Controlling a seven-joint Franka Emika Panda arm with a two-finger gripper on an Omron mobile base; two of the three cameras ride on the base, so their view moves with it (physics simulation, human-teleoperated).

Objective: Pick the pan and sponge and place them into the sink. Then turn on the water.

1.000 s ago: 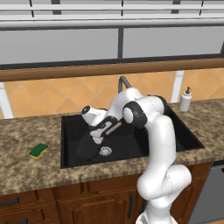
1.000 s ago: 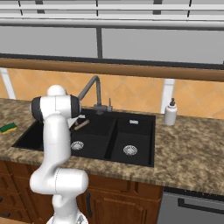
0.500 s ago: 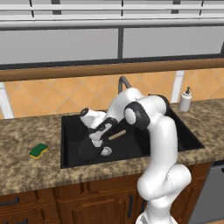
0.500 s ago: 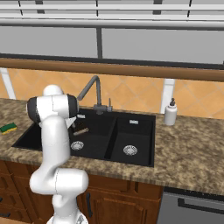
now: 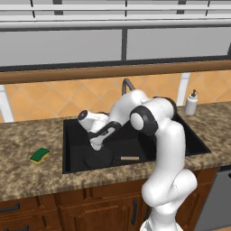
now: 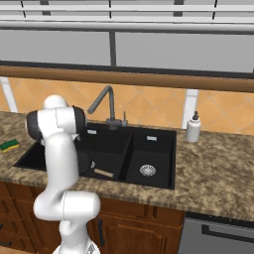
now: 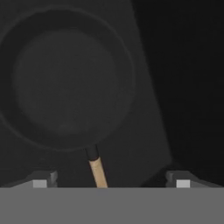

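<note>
Gripper wide open, holding nothing; its two fingertips sit at the lower corners of the hand view, either side of the pan handle and clear of it. One pan lies flat on the sink floor, filling the upper left of the hand view, tan handle pointing to the bottom edge. In the left base view the pan sits lower centre, inside the sink, with the hand just above it. One sponge on the counter, centre left, well apart from the sink. One sink, two basins; one silver drain fully visible in the right base view. One faucet at centre. One soap bottle at right of centre on the counter.
</note>
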